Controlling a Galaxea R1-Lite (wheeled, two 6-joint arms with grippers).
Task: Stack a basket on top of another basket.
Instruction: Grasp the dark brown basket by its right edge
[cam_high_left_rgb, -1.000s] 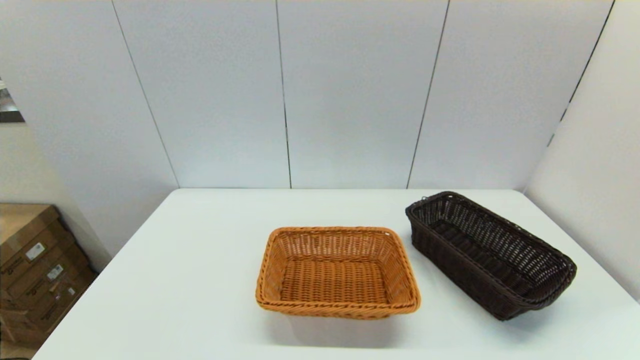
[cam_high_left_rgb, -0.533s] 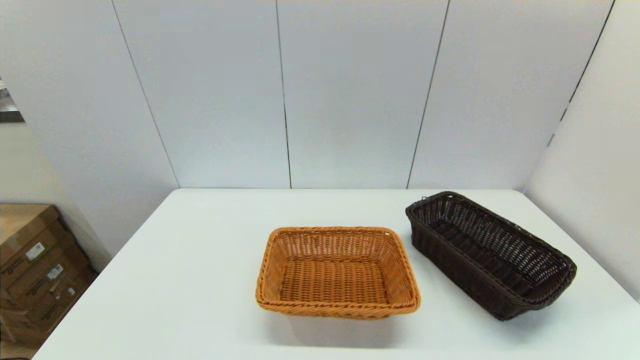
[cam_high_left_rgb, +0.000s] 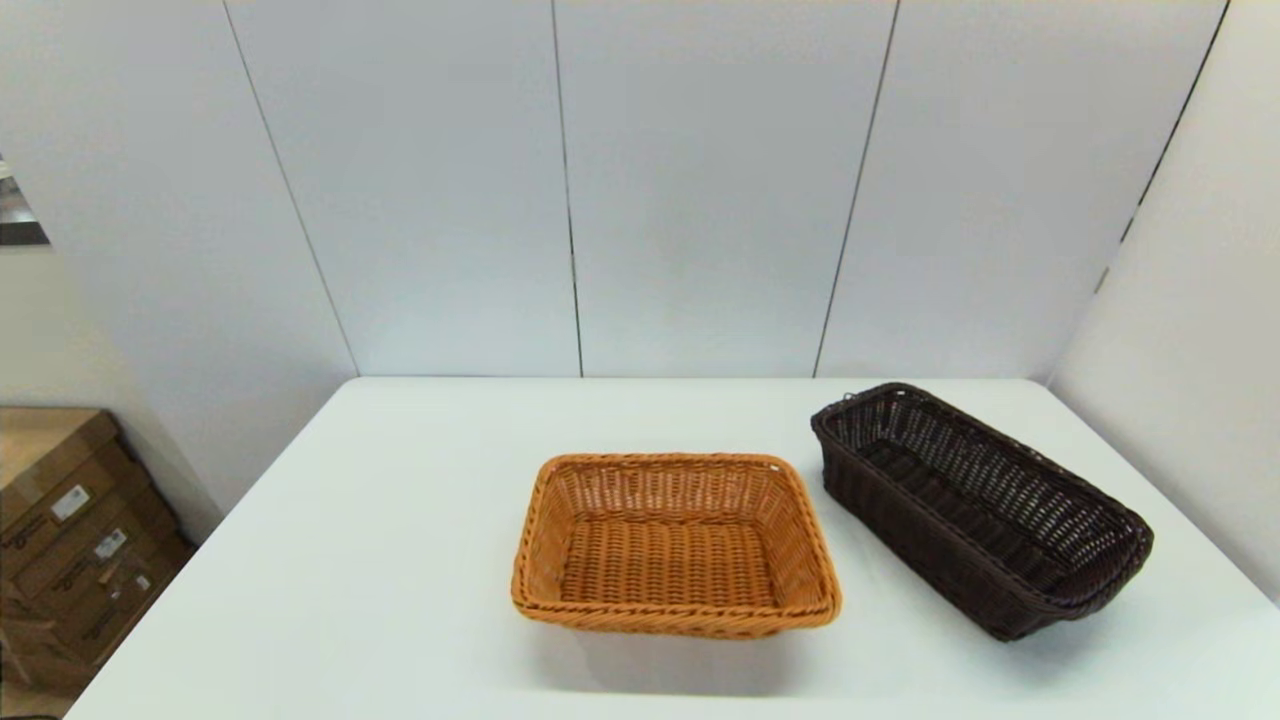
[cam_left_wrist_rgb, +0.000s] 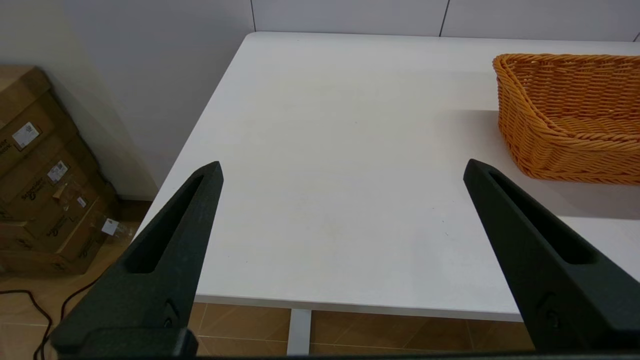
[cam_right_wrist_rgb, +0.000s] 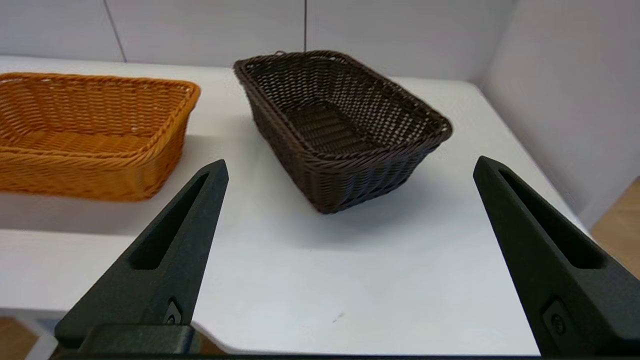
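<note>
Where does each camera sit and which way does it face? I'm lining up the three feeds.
Head view: high on the robot, looking forward and down at the table, orange basket and dark basket; no arm shows.
Left wrist view: behind the left end effector, open, at the table's near edge, beside the orange basket; cartons on the floor.
Right wrist view: behind the right end effector, open, facing the dark basket.
All three share the orange basket.

Dark brown woven basket, orange-tan woven basket, white table
</note>
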